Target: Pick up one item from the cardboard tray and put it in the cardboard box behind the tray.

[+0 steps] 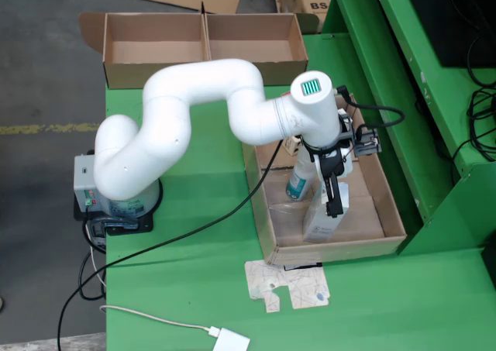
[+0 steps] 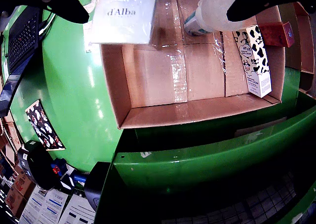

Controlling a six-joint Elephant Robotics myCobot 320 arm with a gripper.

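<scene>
White carton marked d'Alba [image 2: 125, 14] sat between the spread fingers of my gripper [image 2: 160, 1], near its left finger [image 2: 59, 1] in the view that rides on the gripper, standing on the floor of the cardboard tray [image 2: 163, 112]; I could not tell if it was gripped. Also listed on the tray floor: a bottle [image 2: 210, 11] and a cow-print carton [image 2: 254, 58]. From above, the cardboard box [image 1: 201, 45] stood close behind the tray.

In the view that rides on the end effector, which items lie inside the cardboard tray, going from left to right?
White square d'Alba box → white bottle with teal label → tall white carton with black cow spots → small red-brown box.
</scene>
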